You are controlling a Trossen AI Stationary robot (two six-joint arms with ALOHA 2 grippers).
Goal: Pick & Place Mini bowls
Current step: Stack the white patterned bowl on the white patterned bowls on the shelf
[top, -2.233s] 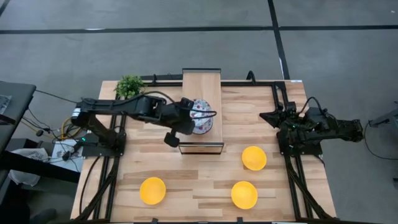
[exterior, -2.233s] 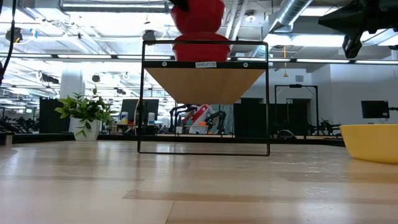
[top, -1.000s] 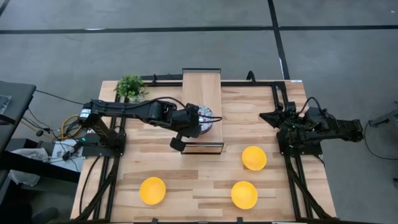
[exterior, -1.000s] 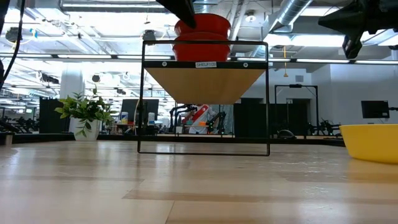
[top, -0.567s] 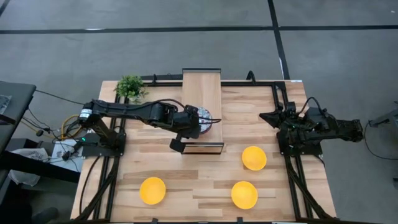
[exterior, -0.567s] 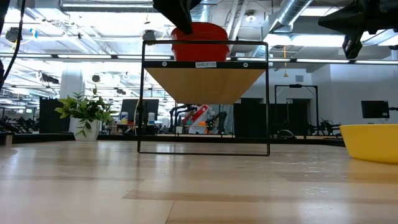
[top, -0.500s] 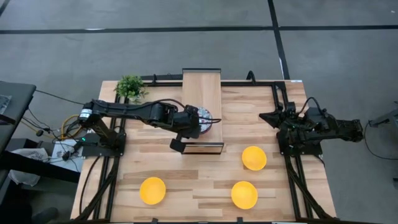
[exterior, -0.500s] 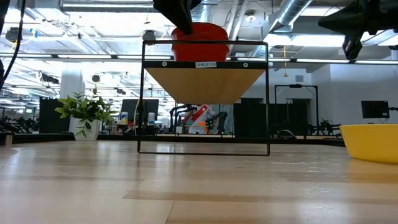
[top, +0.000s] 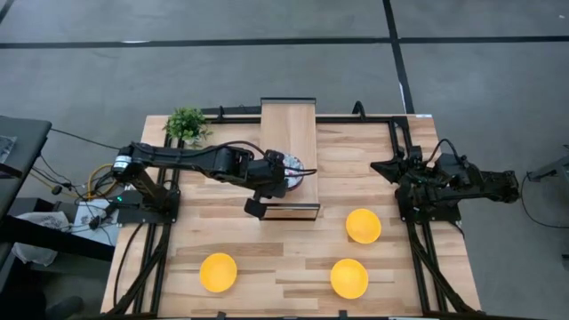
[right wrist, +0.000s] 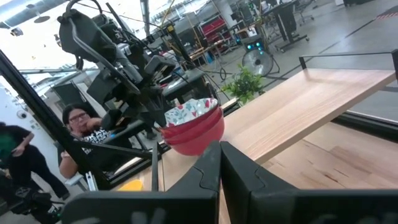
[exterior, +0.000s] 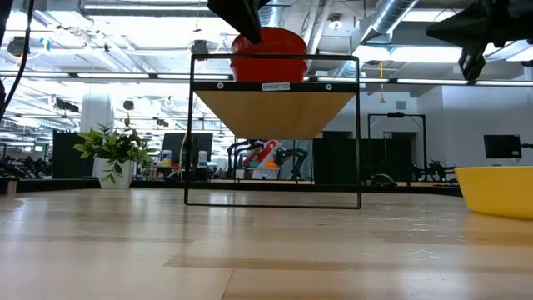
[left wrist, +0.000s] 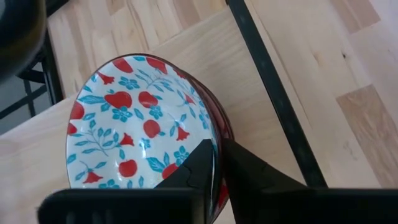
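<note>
The stacked floral mini bowls are seen on the raised wooden shelf, the top rim straddled by the barely parted left pincer; rigid, glossy and likely chippable, each is best pinched at its thin rim.

A robotics lab: exposed ceiling ducts, other robot rigs behind.

We see two matte black, jointed robot arms, the left arm and the right arm, each mounted on a black metal frame. Thin black cables loop along both, with coloured wires near the left base. Each wrist ends in two dark, wedge-shaped fingers.
</note>
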